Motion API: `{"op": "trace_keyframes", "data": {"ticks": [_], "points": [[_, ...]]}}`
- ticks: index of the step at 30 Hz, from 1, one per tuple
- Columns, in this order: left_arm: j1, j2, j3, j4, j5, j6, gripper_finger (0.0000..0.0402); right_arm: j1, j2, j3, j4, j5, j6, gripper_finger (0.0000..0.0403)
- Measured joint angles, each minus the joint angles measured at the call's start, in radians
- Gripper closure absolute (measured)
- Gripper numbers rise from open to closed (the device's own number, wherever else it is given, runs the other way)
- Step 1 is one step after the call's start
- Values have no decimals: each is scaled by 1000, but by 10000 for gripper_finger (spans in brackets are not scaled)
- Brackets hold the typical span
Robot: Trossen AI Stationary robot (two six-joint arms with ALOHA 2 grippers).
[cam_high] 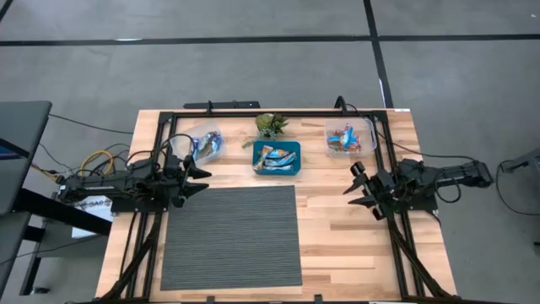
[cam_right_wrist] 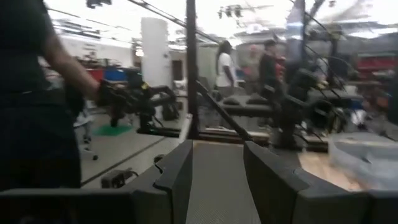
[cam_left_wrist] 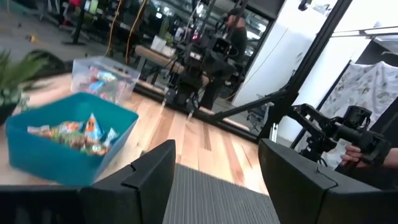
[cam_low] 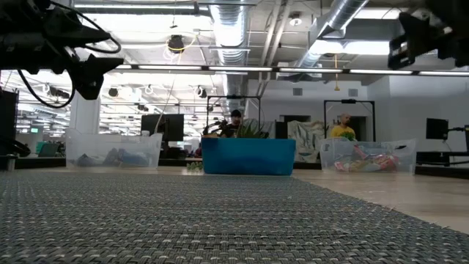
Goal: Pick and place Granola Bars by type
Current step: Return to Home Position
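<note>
Three bins line the far edge of the wooden table [cam_high: 337,245], and every one of the Granola Bars [cam_high: 276,156] in view lies inside them. Blue-wrapped bars sit in the left transparent bin [cam_high: 219,133], and red-orange ones in the right transparent bin [cam_high: 364,135]. The blue bin [cam_high: 277,171] between them holds a mixed handful: green-yellow, orange and blue wrappers together. A small green plant figure [cam_high: 271,125] stands just behind the blue bin. A grey ribbed mat [cam_high: 232,241] covers the middle of the table on the near side of the bins.

Both arms reach in from the table's sides with their fingers pointing inward. The left gripper [cam_high: 205,180] hovers over the mat's far left corner, near the left transparent bin. Its fingers are spread apart and hold nothing (the left wrist view shows mat and bare wood through the gap). The right gripper [cam_high: 351,180] hangs above bare wood to the right of the mat, near the right transparent bin, its fingers likewise parted and empty.

From table height the three bins stand in a row beyond the mat, with the arms high in the upper corners. Past the table, people stand about the workshop — one in dark clothes [cam_right_wrist: 31,93] is close by in the right wrist view.
</note>
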State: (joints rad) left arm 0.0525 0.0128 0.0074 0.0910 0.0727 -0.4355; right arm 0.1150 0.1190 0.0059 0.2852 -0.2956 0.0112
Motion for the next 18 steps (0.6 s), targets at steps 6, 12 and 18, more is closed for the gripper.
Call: {"op": "trace_keyframes", "data": {"ticks": [6, 12, 18], "points": [[0, 0, 0, -44, -2, -24, 179, 0, -118, 0, -142, 37, 9, 268], [0, 0, 0, -45, -10, -11, 179, 0, -117, -1, -244, 96, 40, 268], [0, 9, -1, -54, -60, -5, 179, 0, -117, -1, -252, 174, 34, 266]]}}
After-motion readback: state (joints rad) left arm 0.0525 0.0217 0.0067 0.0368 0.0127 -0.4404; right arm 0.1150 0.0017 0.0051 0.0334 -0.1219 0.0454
